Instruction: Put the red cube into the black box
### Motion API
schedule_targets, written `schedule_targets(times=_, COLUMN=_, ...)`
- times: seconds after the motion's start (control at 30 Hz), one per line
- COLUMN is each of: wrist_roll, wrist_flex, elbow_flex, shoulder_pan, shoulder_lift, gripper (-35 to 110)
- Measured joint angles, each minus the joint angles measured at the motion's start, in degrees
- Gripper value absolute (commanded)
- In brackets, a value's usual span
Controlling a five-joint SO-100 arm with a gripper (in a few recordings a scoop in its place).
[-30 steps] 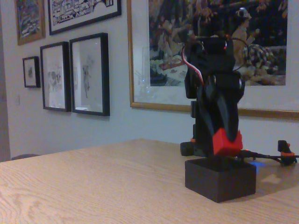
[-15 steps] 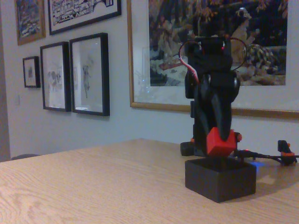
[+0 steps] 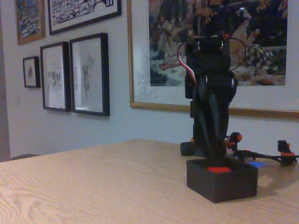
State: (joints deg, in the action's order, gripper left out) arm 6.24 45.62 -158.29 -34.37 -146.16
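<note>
On the wooden table (image 3: 93, 186), toward the right side of the fixed view, you have the black box (image 3: 222, 183) sitting low and flat, with its near corner turned toward the camera. Look just over its front rim and you can see the top of the red cube (image 3: 218, 169) showing as a thin red strip inside the box, below the level of the walls.

Your arm (image 3: 210, 93) stands tall directly behind and above the box, folded so that it points straight down. The gripper (image 3: 214, 156) reaches to the box opening, right over the cube. From this angle the black fingers merge with the arm and the dark box, so you cannot tell whether they are spread or pressed together, nor whether they touch the cube.

Behind the box, a black cable (image 3: 261, 155) runs along the table to the right, with small red-orange clips (image 3: 233, 137) on it. Framed pictures (image 3: 88, 74) hang on the wall behind the table
</note>
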Motion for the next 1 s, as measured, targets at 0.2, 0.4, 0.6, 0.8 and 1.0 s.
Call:
schedule_targets(times=0.2, wrist_roll=0.0, wrist_flex=3.3, elbow_flex=0.1, shoulder_pan=3.2, shoulder_lift=-3.3, gripper=17)
schedule_targets(times=0.4, wrist_roll=-0.1, wrist_flex=8.3, elbow_flex=1.0, shoulder_pan=13.0, shoulder_lift=-7.9, gripper=16)
schedule_targets(times=0.6, wrist_roll=-1.0, wrist_flex=10.3, elbow_flex=-2.4, shoulder_pan=29.4, shoulder_lift=-12.4, gripper=15)
schedule_targets(times=0.8, wrist_roll=-2.8, wrist_flex=14.2, elbow_flex=-6.4, shoulder_pan=34.7, shoulder_lift=-21.2, gripper=6)
schedule_targets(times=1.0, wrist_roll=-4.6, wrist_flex=16.0, elbow_flex=-8.7, shoulder_pan=36.2, shoulder_lift=-27.1, gripper=1)
